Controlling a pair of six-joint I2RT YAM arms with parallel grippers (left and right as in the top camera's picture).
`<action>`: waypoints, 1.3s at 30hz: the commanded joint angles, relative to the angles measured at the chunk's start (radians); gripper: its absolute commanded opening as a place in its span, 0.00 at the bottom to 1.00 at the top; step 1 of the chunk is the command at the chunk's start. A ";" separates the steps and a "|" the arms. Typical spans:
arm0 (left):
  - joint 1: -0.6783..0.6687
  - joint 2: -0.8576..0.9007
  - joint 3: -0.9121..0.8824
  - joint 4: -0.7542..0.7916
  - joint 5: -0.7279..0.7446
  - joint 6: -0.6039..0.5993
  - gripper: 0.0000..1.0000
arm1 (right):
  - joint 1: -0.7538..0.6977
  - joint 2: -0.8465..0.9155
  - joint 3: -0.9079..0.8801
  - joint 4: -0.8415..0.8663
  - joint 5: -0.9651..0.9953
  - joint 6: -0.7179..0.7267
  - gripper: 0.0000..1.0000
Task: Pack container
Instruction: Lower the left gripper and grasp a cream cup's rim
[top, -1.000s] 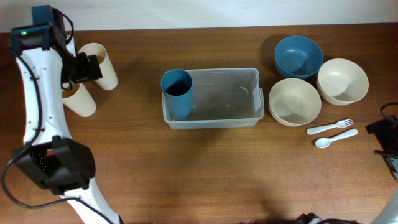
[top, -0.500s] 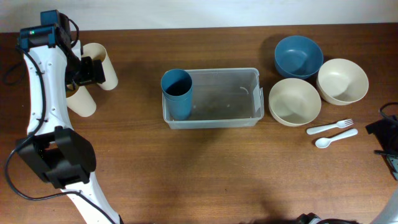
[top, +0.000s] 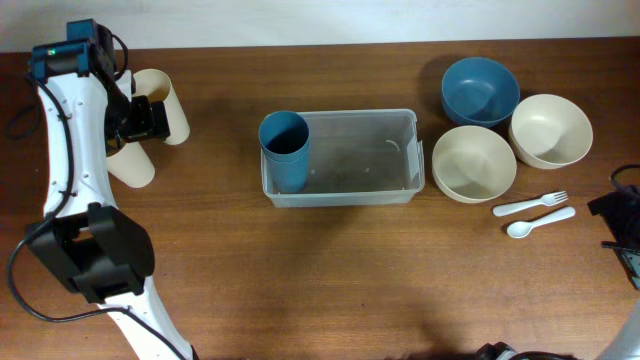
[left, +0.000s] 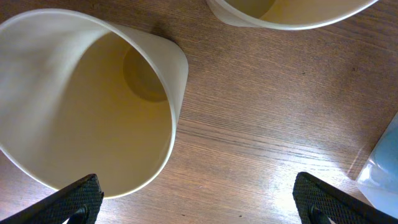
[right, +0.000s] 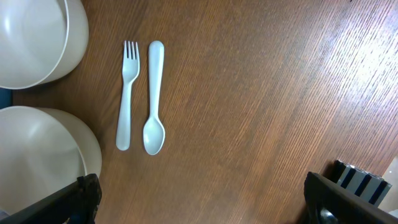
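Table (top: 330, 270) with container (top: 340, 197), bowls (top: 474, 163), cups (top: 170, 100), cutlery (top: 525, 206)

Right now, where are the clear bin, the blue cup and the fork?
clear bin (top: 350, 196), overhead view, on its front wall.
blue cup (top: 288, 170), overhead view, on its outer side.
fork (right: 127, 99), right wrist view, on the middle of its handle.

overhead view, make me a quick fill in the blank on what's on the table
1. The cup in the container is coloured ____.
2. Beside the blue bowl sit ____ cream bowls.
3. Next to the fork lies a white ____.
Missing words: blue, two, spoon.
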 joint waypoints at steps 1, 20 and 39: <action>0.003 0.011 -0.003 -0.006 0.010 0.016 1.00 | -0.006 0.002 -0.003 0.003 0.012 0.008 0.99; 0.003 0.011 -0.003 -0.028 -0.047 0.021 0.92 | -0.006 0.002 -0.003 0.003 0.012 0.008 0.99; 0.021 0.015 -0.056 0.023 -0.046 0.036 0.91 | -0.006 0.002 -0.003 0.003 0.012 0.008 0.99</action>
